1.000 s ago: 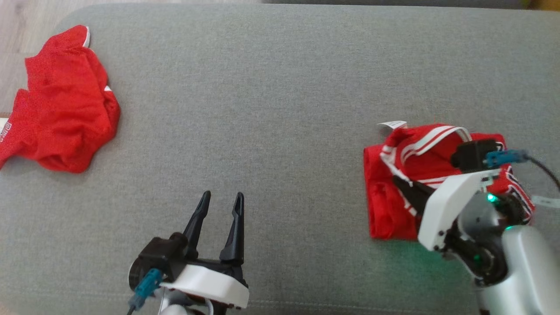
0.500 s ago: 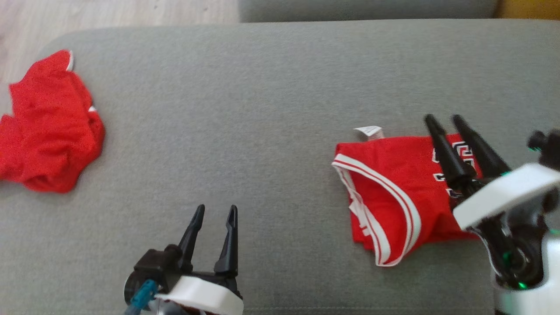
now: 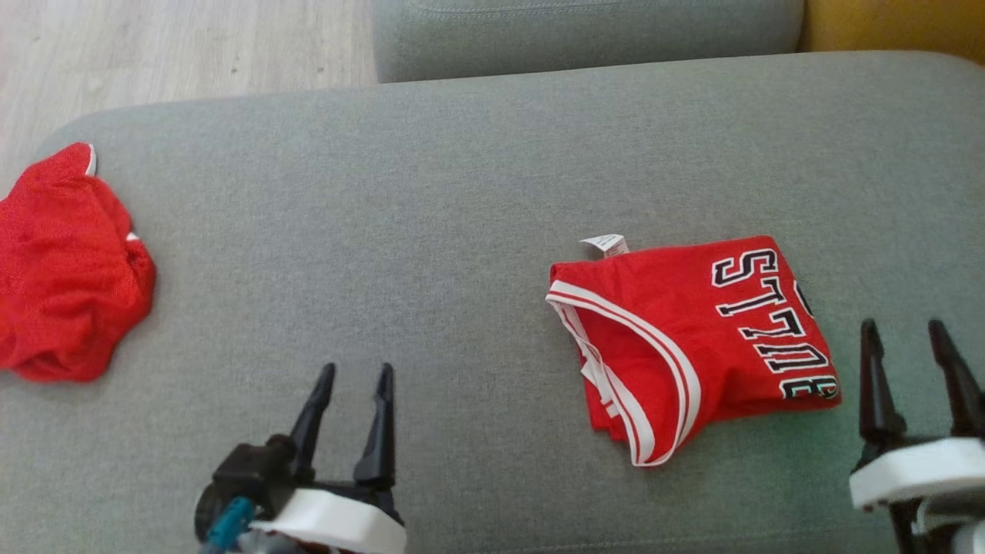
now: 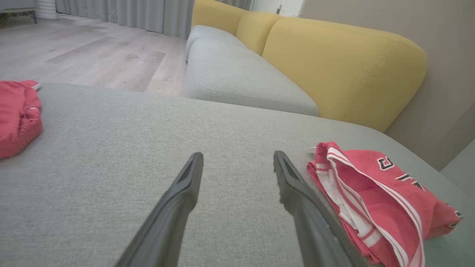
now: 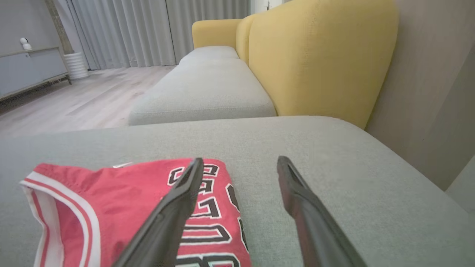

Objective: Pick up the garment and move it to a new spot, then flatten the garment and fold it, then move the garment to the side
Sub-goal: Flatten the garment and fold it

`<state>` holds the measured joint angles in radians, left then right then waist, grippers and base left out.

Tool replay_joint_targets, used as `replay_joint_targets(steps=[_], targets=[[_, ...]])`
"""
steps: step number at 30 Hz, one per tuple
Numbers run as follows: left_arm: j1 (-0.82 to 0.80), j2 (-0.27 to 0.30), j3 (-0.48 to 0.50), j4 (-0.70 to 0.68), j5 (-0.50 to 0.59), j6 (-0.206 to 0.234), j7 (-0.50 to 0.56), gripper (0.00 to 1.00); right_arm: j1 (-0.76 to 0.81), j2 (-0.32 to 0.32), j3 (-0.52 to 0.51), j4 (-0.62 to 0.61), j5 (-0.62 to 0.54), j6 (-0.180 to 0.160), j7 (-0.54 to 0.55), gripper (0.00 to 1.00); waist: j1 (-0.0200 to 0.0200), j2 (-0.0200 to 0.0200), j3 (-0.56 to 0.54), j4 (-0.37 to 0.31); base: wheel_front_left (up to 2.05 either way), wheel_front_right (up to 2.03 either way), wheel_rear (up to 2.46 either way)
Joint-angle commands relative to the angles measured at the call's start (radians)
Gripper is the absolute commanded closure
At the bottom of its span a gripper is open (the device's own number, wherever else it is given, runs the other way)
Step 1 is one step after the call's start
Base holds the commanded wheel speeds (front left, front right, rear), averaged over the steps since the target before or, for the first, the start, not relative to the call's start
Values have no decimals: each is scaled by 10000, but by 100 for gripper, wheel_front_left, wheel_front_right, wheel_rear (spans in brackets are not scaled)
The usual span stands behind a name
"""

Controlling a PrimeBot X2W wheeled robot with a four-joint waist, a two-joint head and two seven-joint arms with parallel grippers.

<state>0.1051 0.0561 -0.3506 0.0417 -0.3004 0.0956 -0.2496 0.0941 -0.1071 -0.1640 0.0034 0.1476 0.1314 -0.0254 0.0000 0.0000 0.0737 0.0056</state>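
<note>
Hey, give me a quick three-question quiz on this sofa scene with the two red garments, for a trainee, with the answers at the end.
1. True or false: the right gripper is holding the jersey.
2. Where on the cushion does the crumpled garment lie? A) at its left end B) at its right end C) on top of the jersey
3. Fill in: the left gripper hovers over bare cushion with its jaws ____.
Key: 1 false; 2 A; 3 open.
</note>
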Motion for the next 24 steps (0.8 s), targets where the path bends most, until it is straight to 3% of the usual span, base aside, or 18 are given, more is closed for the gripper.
replay_joint_targets(steps=[1,5,6,7,9,14,24], targets=[[-66,-59,404,-303,80,-50,-122,0,-174,-175,211,-83,-164,-7,-396,0,0,0,-30,-14,0,0,0],[-40,-59,484,-312,113,-122,-122,0,-134,-100,583,817,-197,-7,-940,2,0,0,-29,21,0,0,0],[-59,-59,475,-323,117,-131,-122,0,-179,-125,824,1032,-189,-7,-932,30,0,0,10,47,0,0,0],[-89,-59,463,-338,116,-130,-122,0,-270,-192,1161,1219,-234,-7,-894,65,0,0,68,71,0,0,0],[-172,-59,407,-362,111,-115,-122,0,-608,-232,1991,1491,-164,-7,-799,100,0,0,218,120,0,0,0],[-480,-59,94,-347,131,-88,-122,0,-1876,-265,3739,2063,352,-7,-74,100,0,0,654,373,0,0,0],[-1078,-59,-362,-376,-133,162,-122,0,-3815,-433,4944,3692,753,-7,2389,100,0,0,1361,1181,0,0,0]])
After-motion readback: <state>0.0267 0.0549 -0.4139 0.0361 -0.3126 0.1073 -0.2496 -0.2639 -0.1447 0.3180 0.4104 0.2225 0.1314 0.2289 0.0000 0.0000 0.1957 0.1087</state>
